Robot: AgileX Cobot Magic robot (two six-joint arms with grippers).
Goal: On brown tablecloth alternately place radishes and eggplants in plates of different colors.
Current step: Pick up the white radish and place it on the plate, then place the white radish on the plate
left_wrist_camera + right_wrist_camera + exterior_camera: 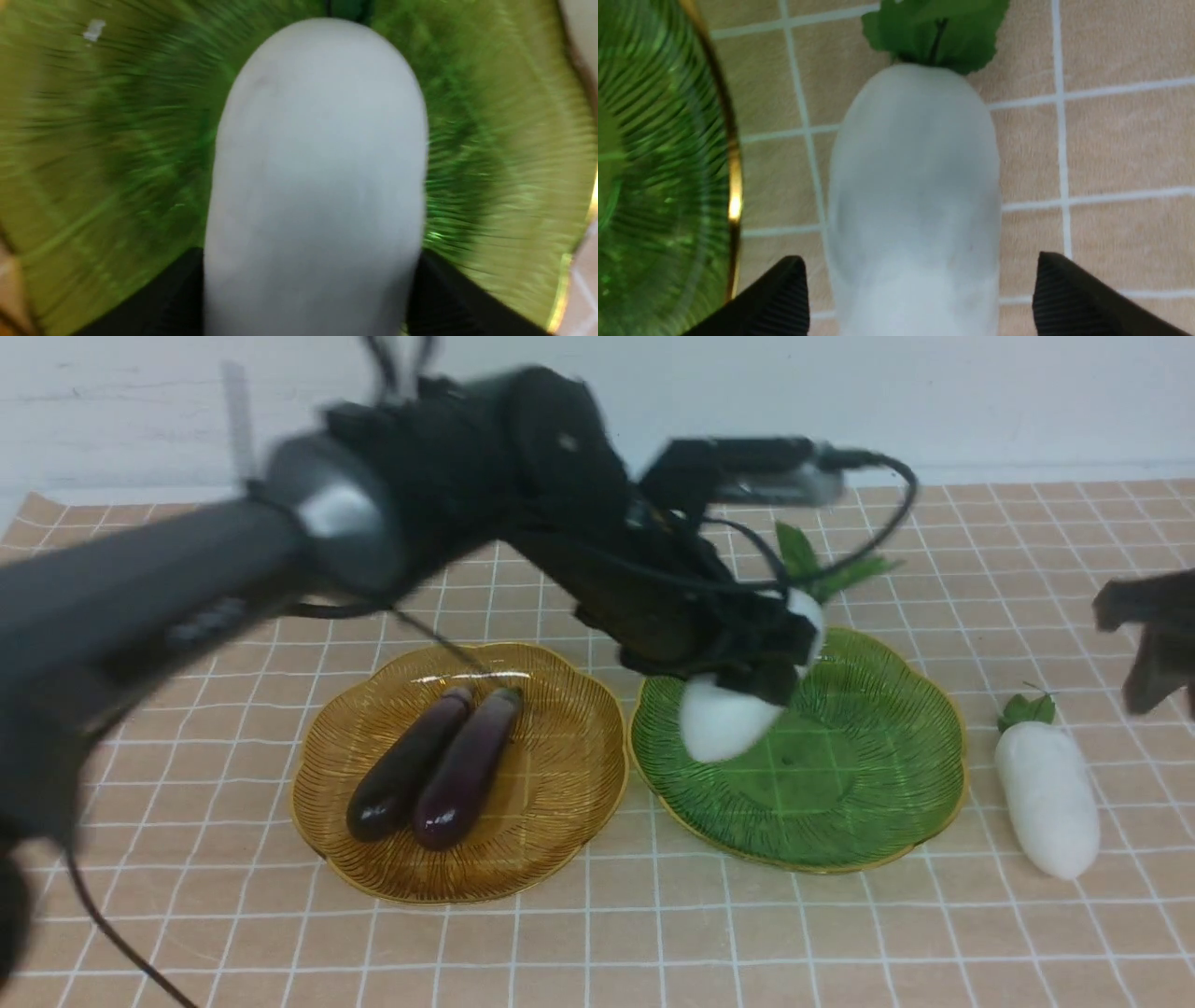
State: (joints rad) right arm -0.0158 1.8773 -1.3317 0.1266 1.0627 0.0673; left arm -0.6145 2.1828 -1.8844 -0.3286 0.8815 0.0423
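The left fingers (180, 303) are opening at both flanks of a smooth white oblong radish (724, 726) tilted over the green ribbed scallop-edged glass plate (840, 784) with a gold rim. The radish's rounded end is lowest, above the plate's left part, and its green leafy top is raised toward the far side. Whether the tip touches the glass cannot be told. The right fingers (1069, 298) stand wide apart, one on each side of a second white radish (915, 196) with a green leafy top. A gap shows at each flank, and they grip nothing. That radish lies on the tan-brown tablecloth (653, 943) gridded with thin white lines, just right of the green plate. Left of the green plate sits an amber ribbed glass plate (560, 784) with a gold rim, carrying two slim glossy dark purple eggplants (465, 770) side by side, touching.
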